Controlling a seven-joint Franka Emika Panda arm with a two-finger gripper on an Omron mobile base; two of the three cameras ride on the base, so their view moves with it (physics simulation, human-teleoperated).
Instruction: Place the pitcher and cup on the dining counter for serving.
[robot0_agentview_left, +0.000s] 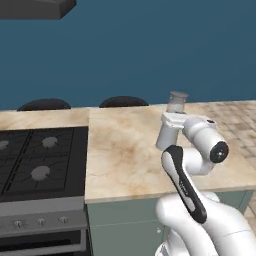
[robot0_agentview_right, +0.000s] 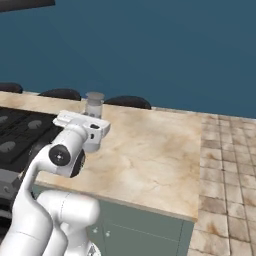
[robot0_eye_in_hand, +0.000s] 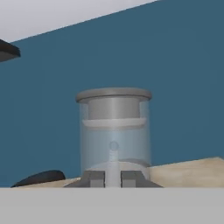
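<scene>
Pitcher upright near far edge of desk, claw narrow, pinching its handle. Placing step; next: open claw, back off, fetch cup.

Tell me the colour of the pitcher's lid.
Grey, a flat disc capping the translucent pitcher; the hand view shows the lid best.

A black gas stove sits at 9 o'clock, its knobs along the front panel at 7. A dark range hood hangs at 11. The blue wall spans 12.
</scene>
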